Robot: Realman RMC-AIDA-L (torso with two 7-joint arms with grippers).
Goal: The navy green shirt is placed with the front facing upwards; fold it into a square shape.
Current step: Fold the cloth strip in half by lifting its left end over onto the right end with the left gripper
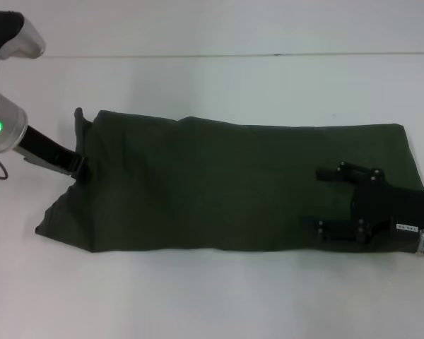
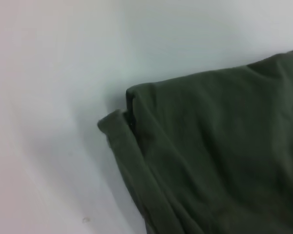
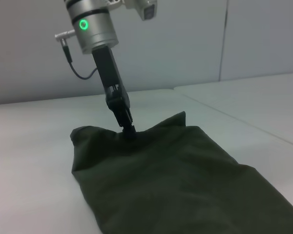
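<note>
The shirt [image 1: 226, 183] lies on the white table [image 1: 219, 78] as a long dark green band, already folded lengthwise, with no lettering showing. Its long axis runs across the table from the robot's left to its right. The right end is squared off; the left end is uneven, with one corner [image 1: 79, 116] lifted into a small peak and the nearer corner spreading out flat toward the robot. In the left wrist view a folded corner of the shirt [image 2: 210, 146] shows a doubled, rolled edge over the table [image 2: 53, 97].

The left gripper [image 1: 79, 167] is at the shirt's left end, its tip down in the cloth [image 3: 161, 170]. In the right wrist view the left gripper [image 3: 129, 129] appears closed on a pinch of fabric there.

The right gripper [image 1: 324, 199] rests over the shirt's right end, its two fingers spread apart and lying flat above the cloth, holding nothing.
</note>
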